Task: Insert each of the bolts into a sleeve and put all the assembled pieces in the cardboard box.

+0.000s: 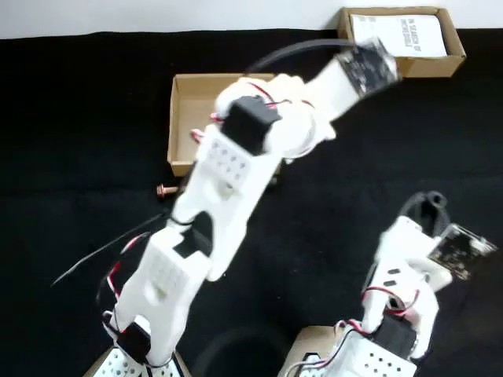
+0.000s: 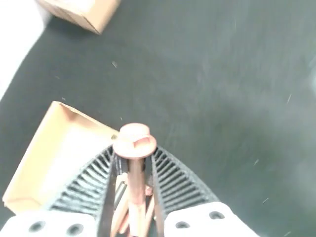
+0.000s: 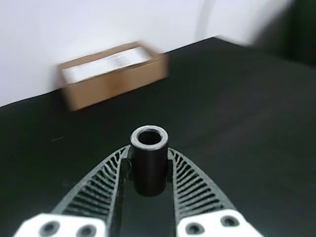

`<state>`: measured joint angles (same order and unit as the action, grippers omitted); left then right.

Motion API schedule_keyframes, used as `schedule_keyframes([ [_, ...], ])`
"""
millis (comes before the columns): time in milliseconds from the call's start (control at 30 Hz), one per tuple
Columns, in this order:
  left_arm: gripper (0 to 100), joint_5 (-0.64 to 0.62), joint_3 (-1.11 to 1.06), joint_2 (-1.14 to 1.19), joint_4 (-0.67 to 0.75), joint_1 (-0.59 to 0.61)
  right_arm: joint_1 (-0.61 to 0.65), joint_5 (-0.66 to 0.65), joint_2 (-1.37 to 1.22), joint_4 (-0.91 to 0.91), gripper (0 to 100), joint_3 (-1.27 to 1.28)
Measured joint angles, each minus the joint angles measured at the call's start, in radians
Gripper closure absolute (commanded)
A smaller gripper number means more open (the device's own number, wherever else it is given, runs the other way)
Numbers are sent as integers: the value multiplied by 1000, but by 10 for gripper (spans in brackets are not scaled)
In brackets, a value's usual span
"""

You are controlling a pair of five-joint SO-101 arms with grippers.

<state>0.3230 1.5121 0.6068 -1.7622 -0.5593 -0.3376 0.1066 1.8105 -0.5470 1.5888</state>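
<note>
My left gripper (image 2: 134,154) is shut on a copper bolt (image 2: 134,143), whose flanged head points away from the wrist. It hangs above the black mat, with the open cardboard box (image 2: 52,158) just beside and below it. My right gripper (image 3: 149,154) is shut on a black sleeve (image 3: 149,163), held upright with its open bore facing the camera. In the high view the left arm (image 1: 236,173) stretches over the cardboard box (image 1: 192,102) and hides part of it. A loose bolt (image 1: 165,190) lies on the mat next to the box's near corner.
A second cardboard box (image 1: 402,39) with a printed sheet inside stands at the far right edge of the black mat (image 1: 78,118); it also appears as the box (image 3: 112,74) behind the sleeve. The right arm (image 1: 409,290) stands near the front right.
</note>
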Motion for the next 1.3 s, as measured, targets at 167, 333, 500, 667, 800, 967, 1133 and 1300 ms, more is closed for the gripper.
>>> schedule_keyframes([
  [167,991,-107,-115,-227,0,37,186,3,2,-115,991,-69],
  [333,991,-121,-466,-549,0,18,281,3,2,-146,991,-72],
  [500,991,-121,-898,-875,12,-35,334,3,2,-149,991,-69],
  [667,991,-121,-1338,-1099,244,-38,425,3,2,-123,991,-14],
  [800,991,-121,-1700,-1254,551,-46,486,3,2,-57,991,14],
  [967,991,-123,-2101,-1372,1019,-55,559,3,2,-25,991,17],
  [1133,991,-215,-2277,-1375,1352,-63,597,3,2,-25,991,17],
  [1300,991,-453,-2268,-1289,1428,-54,600,3,2,-25,991,17],
])
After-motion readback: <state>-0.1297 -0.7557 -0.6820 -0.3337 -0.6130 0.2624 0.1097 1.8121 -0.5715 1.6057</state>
